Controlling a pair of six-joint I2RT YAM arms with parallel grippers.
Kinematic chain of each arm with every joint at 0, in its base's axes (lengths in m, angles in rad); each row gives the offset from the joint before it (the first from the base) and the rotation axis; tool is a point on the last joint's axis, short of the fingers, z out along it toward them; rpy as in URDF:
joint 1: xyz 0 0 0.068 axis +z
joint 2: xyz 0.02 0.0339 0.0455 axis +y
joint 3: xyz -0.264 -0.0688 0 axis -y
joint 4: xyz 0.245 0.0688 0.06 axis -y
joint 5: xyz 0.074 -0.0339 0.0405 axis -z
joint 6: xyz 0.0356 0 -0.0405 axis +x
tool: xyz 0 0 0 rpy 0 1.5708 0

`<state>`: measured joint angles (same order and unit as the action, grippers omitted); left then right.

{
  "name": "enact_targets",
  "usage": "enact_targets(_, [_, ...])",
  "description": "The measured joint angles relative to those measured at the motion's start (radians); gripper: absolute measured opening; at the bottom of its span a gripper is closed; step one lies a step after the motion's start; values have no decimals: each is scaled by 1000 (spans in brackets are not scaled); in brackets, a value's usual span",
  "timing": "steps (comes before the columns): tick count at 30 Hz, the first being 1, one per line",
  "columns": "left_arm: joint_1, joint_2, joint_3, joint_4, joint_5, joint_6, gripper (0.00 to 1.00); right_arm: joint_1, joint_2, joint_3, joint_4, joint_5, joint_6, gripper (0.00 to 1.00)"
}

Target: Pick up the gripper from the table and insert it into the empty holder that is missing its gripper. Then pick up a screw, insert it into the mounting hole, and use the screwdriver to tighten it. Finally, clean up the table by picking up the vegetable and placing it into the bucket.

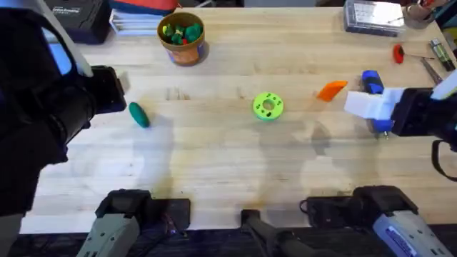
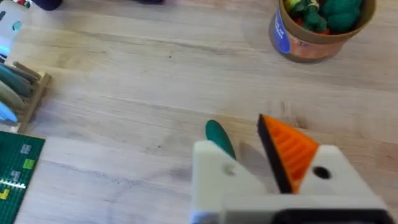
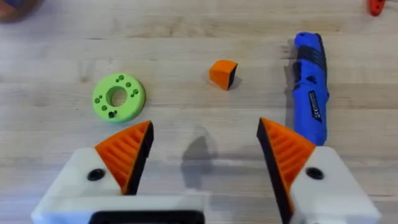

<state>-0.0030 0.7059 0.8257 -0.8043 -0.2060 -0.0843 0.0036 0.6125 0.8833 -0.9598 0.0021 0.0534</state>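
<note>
The gripper (image 1: 332,89), an orange wedge, lies on the table right of centre, and appears again as the gripper (image 3: 222,73) ahead of my right gripper's fingers. The blue screwdriver (image 1: 373,91) (image 3: 310,93) lies just to its right. My right gripper (image 1: 359,106) (image 3: 205,143) hovers open above the table beside the screwdriver, holding nothing. The dark green vegetable (image 1: 138,114) (image 2: 217,135) lies at the left, just past my left gripper (image 2: 245,140). That gripper has one bare white holder (image 2: 214,171) and one orange pad (image 2: 292,149), close together. The bucket (image 1: 181,36) (image 2: 320,31) stands at the back.
A bright green ring disc (image 1: 268,106) (image 3: 118,98) lies mid-table. A red-handled tool (image 1: 398,52) and a grey box (image 1: 371,16) sit at the back right. The bucket holds several toy vegetables. A green board (image 2: 15,177) and a wooden rack (image 2: 25,93) are at the far left.
</note>
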Motion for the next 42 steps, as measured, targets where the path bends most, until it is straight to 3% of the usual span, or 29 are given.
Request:
enact_targets(4, [0, 0, 0, 10, 6, -3, 817, 0, 0, 0, -17, 0, 0, 994])
enact_targets(5, [0, 0, 0, 21, 21, -6, 940, 0, 0, 0, -17, 0, 0, 994])
enact_targets(6, [0, 0, 0, 38, 50, 1, 974, 0, 0, 0, -17, 0, 0, 994])
enact_targets(9, [0, 0, 0, 97, 188, 45, 985, 0, 0, 0, -17, 0, 0, 994])
enact_targets(14, [0, 1, 0, 267, 497, 88, 985, 0, 0, 0, -17, 0, 0, 994])
enact_targets(19, [0, 1, 0, 324, 657, 103, 985, 0, 0, 0, -17, 0, 0, 994])
enact_targets(24, [0, 2, 0, 208, 709, 104, 985, 0, 0, 0, -17, 0, 0, 994])
enact_targets(32, [-11, -3, -5, 212, 727, 104, 985, 0, 0, 0, -17, 0, 0, 994])
enact_targets(38, [-19, -234, -144, 257, 730, 104, 985, 0, 0, 0, -17, 0, 0, 994])
enact_targets(42, [-19, -446, -304, 377, 738, 106, 985, 0, 0, 0, -17, 0, 0, 994])
